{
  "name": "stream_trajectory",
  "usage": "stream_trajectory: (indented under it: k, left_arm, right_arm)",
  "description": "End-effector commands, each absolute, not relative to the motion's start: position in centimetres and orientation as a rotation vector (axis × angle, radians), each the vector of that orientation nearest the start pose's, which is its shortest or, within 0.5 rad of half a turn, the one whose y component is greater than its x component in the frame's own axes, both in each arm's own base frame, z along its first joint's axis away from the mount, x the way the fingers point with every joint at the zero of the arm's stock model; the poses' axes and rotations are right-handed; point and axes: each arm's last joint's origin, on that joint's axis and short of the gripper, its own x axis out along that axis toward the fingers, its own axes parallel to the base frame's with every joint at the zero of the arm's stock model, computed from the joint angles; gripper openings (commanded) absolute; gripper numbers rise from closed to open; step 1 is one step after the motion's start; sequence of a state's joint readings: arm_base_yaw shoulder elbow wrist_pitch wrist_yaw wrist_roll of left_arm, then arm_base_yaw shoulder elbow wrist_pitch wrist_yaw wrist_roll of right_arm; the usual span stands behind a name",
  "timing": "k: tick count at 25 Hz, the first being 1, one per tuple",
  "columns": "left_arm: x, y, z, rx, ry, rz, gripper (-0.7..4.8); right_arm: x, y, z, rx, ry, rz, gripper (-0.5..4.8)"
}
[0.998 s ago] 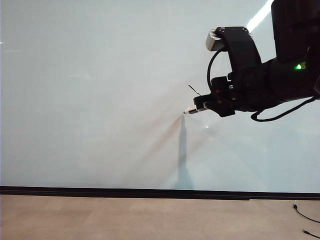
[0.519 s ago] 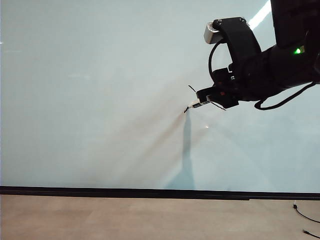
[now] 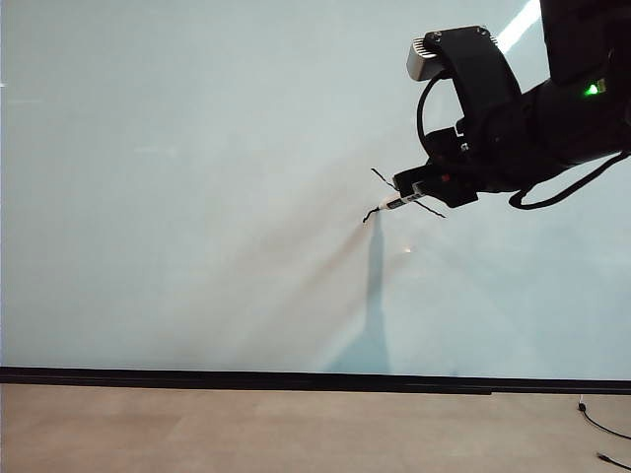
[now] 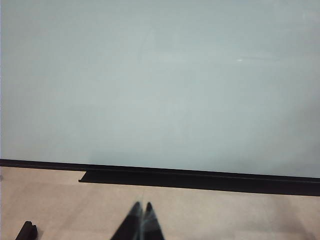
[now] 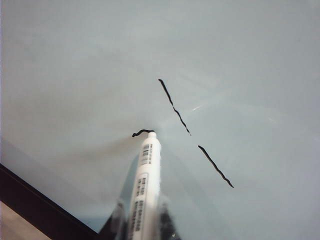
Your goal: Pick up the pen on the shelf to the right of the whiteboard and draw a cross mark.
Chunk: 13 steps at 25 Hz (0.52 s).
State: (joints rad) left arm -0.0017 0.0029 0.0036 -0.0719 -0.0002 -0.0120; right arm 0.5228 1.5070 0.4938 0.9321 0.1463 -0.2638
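My right gripper [image 3: 409, 194] is shut on the pen [image 3: 392, 205], a slim white marker with black print [image 5: 145, 185], and holds its tip against the whiteboard [image 3: 197, 197]. A long thin black stroke of the cross mark [image 5: 175, 107], broken near its middle, runs slantwise on the board. A short wavy stroke [image 5: 141, 132] ends at the pen's tip; it stops short of the long stroke. In the exterior view the mark [image 3: 381, 177] sits just left of the gripper. My left gripper [image 4: 142, 206] is shut and empty, low over the tan floor, facing the whiteboard [image 4: 160, 75].
A thin black strip [image 3: 246, 378] edges the board's bottom, with tan floor [image 3: 296, 429] below. Loose cables [image 3: 601, 426] lie at the floor's right. A black ledge [image 4: 200, 179] runs under the board in the left wrist view, and a small black object [image 4: 26, 231] lies on the floor.
My right gripper has moved up and a little to the right with the pen. The tip has left a short black stroke behind it on the board.
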Motion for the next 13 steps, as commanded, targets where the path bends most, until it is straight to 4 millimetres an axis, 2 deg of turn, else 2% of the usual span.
stream_trajectory:
  k: [1,13]
  left_arm:
    - [9.7,0.0,15.9,-0.008,0.064,-0.005,-0.04]
    - [9.7,0.0,15.9,-0.008,0.064,-0.005,-0.05]
  right_arm:
    - [24.6,13.1,19.0,-0.28,-0.01,0.325,-0.06]
    - [24.3,12.4,20.1,-0.313,-0.022,0.279,-0.06]
